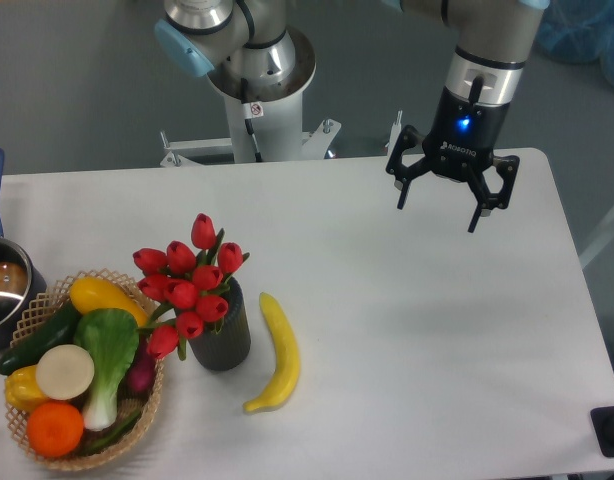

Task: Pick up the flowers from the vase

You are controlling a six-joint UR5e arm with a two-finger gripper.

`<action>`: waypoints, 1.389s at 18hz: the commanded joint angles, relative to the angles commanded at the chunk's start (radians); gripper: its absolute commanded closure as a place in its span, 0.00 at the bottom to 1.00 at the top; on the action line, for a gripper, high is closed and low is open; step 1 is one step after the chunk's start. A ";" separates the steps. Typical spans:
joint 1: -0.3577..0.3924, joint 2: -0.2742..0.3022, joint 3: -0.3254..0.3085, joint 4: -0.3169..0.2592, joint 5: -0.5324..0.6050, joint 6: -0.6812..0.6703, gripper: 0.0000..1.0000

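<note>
The flowers (pixel 189 283), a bunch of red tulip buds with green leaves, stand in the vase (pixel 225 336), a short dark cylinder on the left part of the white table. My gripper (pixel 439 215) hangs above the table's far right part, well away from the flowers, up and to the right of them. Its fingers are spread open with nothing between them.
A yellow banana (pixel 276 352) lies just right of the vase. A woven basket (pixel 46 300) of vegetables and fruit sits directly left of the vase. A steel pot (pixel 1 290) with a blue handle stands at the left edge. The arm's base (pixel 255 90) rises behind the table.
</note>
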 joint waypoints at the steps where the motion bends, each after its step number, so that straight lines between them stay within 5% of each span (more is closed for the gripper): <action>1: 0.002 0.000 0.000 0.000 0.001 0.000 0.00; 14: -0.008 -0.002 -0.014 0.014 -0.034 0.012 0.00; 19: -0.005 -0.002 -0.084 0.075 -0.043 0.011 0.00; 25: -0.015 -0.009 -0.113 0.078 -0.129 0.012 0.00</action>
